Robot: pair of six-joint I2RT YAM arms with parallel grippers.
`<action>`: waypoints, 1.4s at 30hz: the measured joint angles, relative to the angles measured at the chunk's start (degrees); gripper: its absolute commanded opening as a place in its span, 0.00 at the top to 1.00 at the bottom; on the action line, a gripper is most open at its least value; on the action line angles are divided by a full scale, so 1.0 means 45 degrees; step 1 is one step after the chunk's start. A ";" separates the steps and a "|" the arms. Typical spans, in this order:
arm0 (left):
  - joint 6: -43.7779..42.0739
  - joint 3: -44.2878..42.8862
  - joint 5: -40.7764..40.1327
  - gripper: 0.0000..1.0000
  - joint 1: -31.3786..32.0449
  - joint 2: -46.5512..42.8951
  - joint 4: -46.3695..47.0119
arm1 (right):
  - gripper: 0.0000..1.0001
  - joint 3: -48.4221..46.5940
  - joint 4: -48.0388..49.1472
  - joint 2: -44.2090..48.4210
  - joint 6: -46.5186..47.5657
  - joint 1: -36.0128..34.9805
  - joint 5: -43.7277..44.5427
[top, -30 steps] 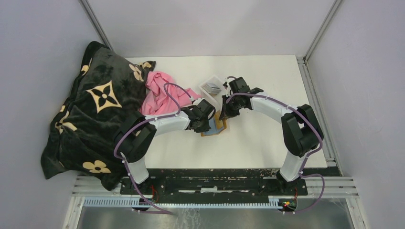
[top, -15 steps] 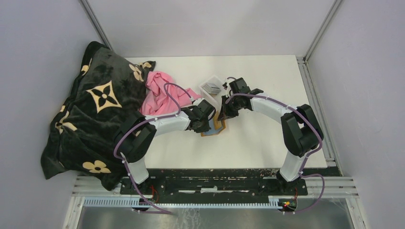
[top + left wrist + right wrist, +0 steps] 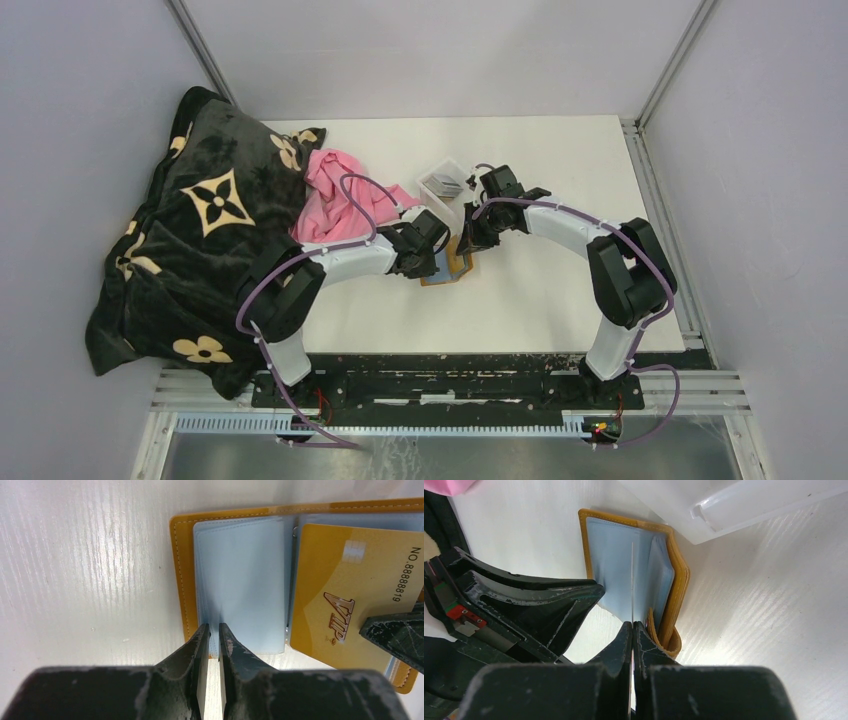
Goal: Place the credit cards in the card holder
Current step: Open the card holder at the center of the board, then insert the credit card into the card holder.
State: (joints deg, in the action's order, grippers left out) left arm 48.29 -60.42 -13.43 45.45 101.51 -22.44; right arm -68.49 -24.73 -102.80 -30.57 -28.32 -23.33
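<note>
Low in its wrist view, the left hand [image 3: 210, 632] is clenched on a blue pocket leaf [image 3: 240, 580] of the open card holder [image 3: 180, 570], mid-worktop [image 3: 90, 580]; the right hand [image 3: 631, 630] grasps a gold credit card [image 3: 345, 590] edge-on over the panel at frame right. Best: hold the leaf taut, flatten the card, feed its edge into the pocket mouth

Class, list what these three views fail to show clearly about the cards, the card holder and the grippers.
Top view: card holder mostly hidden under left gripper and right gripper; cards in the tray too small to count.
Left wrist view: gold card cut off by the right frame edge; fingertips hide whether the left gripper pinches a pocket.
Right wrist view: gold card seen edge-on, face unreadable.
</note>
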 measured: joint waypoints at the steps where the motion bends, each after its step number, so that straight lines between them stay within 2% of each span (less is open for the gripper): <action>1: 0.0000 0.0015 -0.0010 0.78 0.0000 -0.0010 0.0010 | 0.99 0.0000 -0.0005 0.0000 -0.0005 0.0000 0.0005; 26: 0.0005 0.0476 -0.0034 0.79 0.0000 -0.0257 0.0525 | 0.99 0.0612 0.0209 -0.0102 -0.0068 -0.0005 0.0000; 42: 0.0005 0.0641 -0.0379 0.78 0.0000 -0.0403 0.0486 | 0.99 0.0763 0.0947 -0.0102 -0.0816 0.0189 -0.0588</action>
State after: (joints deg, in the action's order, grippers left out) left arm 48.31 -57.54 -15.14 45.45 99.70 -20.25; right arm -65.06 -20.47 -103.26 -34.24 -27.46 -25.98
